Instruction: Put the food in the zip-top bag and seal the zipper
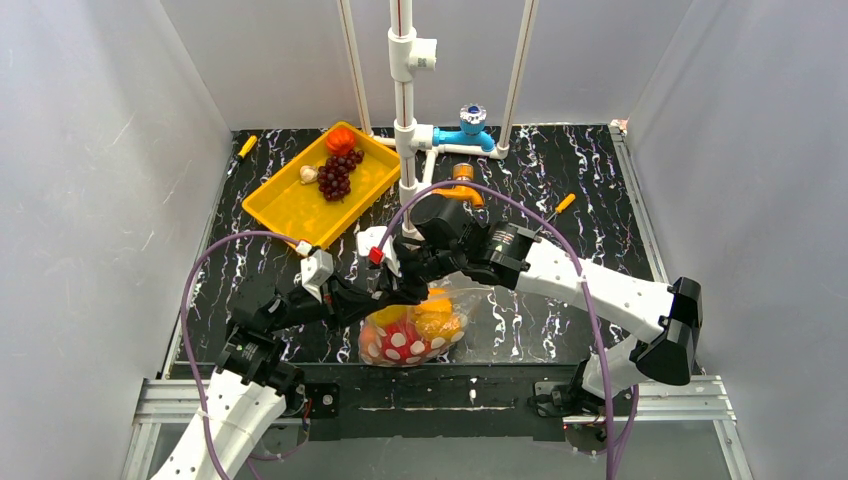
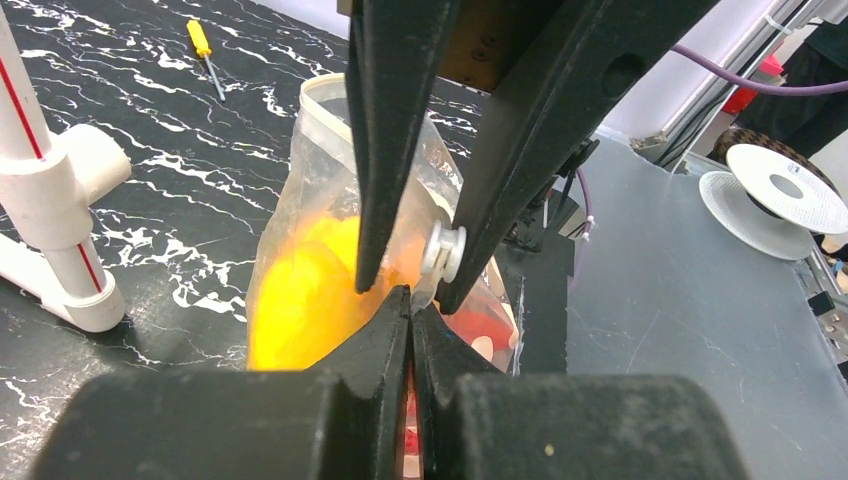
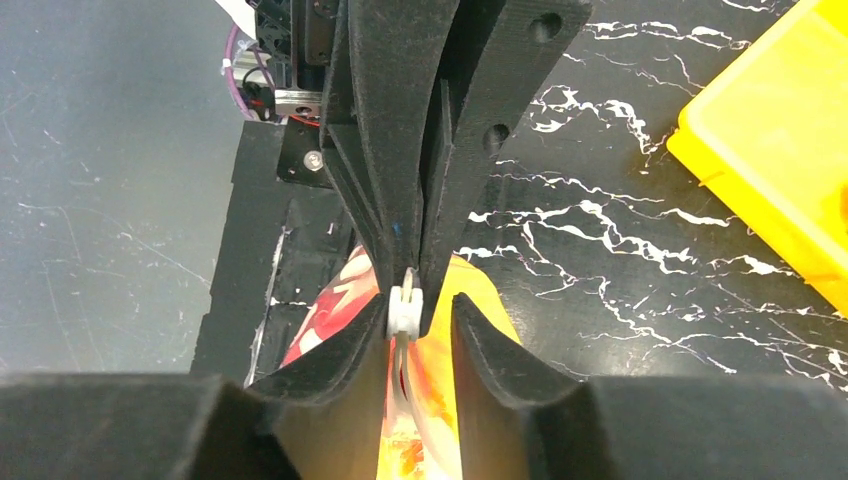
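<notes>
While my left gripper (image 2: 410,300) has its fingers pressed together on the zipper (image 2: 325,100), the right gripper (image 3: 422,310) stands spread astride it. The bag (image 1: 400,345) is at five o'clock from the tray (image 1: 285,205).

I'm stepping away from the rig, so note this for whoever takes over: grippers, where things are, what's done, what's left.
Left gripper: shut on the zip-top bag at its top edge.
Right gripper: open, fingers either side of a small white slider on that edge.
Done: yellow, orange and red food sits in the bag.
Left: grapes, a red piece and a white bulb lie in the yellow tray; the zipper looks unsealed.
</notes>
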